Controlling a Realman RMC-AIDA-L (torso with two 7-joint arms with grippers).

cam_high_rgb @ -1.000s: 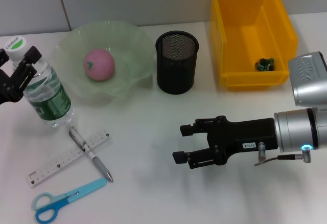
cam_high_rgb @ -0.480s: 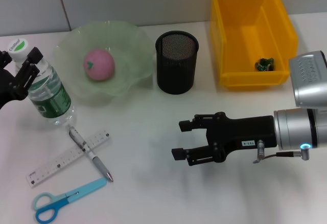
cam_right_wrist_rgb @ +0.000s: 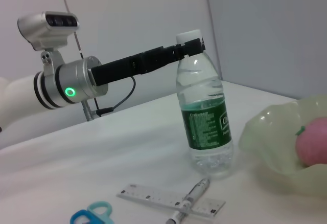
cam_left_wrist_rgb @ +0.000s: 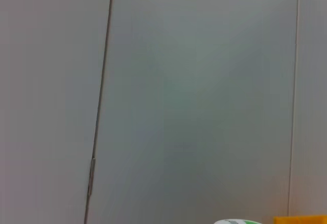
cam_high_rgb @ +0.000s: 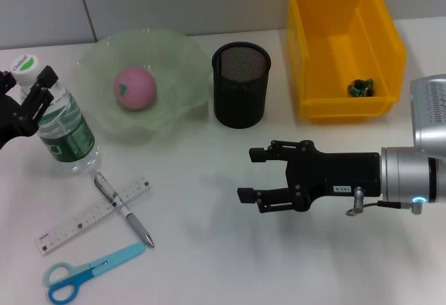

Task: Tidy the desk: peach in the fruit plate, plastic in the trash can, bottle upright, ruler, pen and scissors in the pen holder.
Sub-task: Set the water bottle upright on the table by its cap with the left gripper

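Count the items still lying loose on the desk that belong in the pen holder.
3, all near the desk's front left corner: the ruler with the pen lying across it, and the scissors just in front of them. None seems hidden.

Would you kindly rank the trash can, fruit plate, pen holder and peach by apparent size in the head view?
1. fruit plate and trash can: look alike, unranked
2. pen holder
3. peach
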